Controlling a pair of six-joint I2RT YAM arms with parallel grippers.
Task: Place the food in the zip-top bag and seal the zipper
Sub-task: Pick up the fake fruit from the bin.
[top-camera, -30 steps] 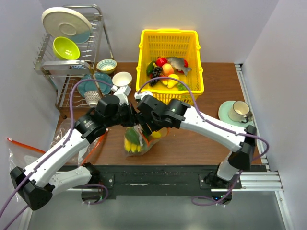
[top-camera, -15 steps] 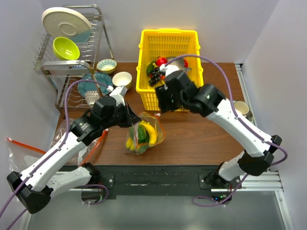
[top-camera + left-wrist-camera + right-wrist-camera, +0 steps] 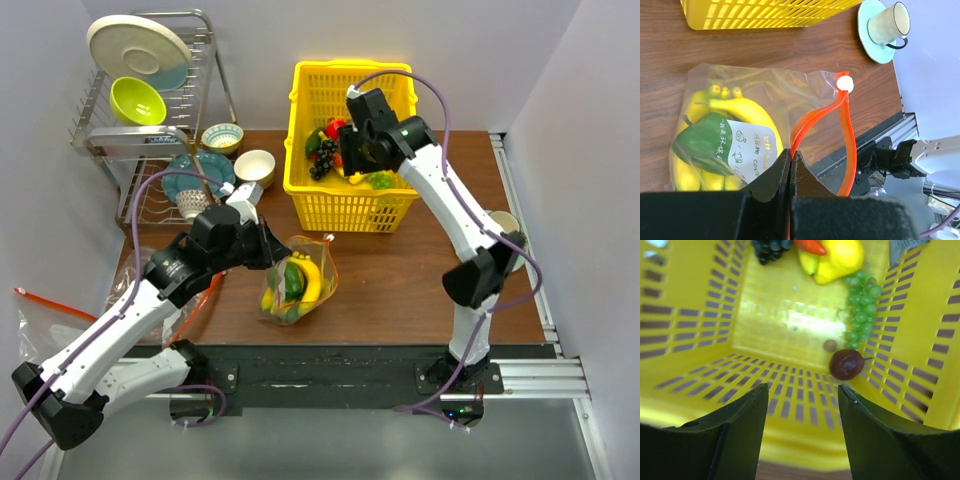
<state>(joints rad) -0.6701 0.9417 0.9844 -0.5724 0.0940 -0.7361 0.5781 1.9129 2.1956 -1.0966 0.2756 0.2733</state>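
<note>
Top external: clear crinkly plastic bag (image 3: 325, 262) at 6 o'clock of the yellow plastic basket (image 3: 345, 205) holds yellow bananas (image 3: 312, 283); left hand (image 3: 791, 159) pinches its unsealed orange-red zipper strip (image 3: 849, 125), right hand (image 3: 803, 395) gapes empty above remaining green grapes (image 3: 860, 315).

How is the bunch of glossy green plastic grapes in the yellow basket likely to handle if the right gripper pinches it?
Probably slippery: the green grape bunch looks glossy, and its rounded beads offer little flat surface. Likely light, as small toy plastic. Lying by the yellow basket wall, it may slide along it rather than roll.
</note>
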